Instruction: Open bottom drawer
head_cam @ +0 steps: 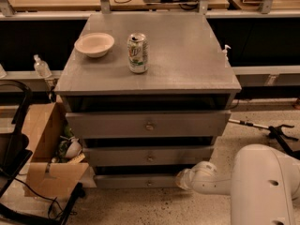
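Barely started: bottom drawer (126, 181) looks shut.
Gripper (183, 178) low by its right end, grip can't tell; knob (150, 183) untouched, whole pull left.

light: dim, warm, from overhead | brightest: cabinet top (187, 55) well above the gripper (183, 178), faint sheen there and on the can (138, 53) | shadows: dark bands over each drawer front, up-left of the gripper | gripper: pale against the murky right end of the bottom drawer (136, 181) | floor (140, 207) below it: evenly lit, no glare
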You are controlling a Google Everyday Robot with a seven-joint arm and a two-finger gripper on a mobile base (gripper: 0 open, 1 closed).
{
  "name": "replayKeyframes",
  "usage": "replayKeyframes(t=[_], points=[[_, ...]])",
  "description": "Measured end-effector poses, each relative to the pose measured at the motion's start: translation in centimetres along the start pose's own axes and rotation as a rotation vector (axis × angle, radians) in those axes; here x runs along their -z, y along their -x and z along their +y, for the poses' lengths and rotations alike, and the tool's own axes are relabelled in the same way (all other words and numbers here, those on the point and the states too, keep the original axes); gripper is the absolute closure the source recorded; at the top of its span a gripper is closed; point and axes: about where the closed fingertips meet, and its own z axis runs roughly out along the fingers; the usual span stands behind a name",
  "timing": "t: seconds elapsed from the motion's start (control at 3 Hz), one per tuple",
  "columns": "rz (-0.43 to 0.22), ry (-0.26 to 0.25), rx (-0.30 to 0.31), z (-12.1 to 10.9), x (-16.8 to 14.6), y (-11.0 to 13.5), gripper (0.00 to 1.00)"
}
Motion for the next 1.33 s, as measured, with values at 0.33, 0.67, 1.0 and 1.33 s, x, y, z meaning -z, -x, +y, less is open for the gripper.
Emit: replayKeyframes(t=[0.33,0.67,1.0,1.33], points=[[-0.001,0.002,0.0,0.13,-0.12,0.08,0.51],[-0.002,0.004,0.001,0.22,-0.2,0.14,0.28],[-0.003,0.006,0.001,0.33,-0.3,0.22,0.05],[-0.004,0.007,0.001,0.38,-0.35,0.26,0.0]])
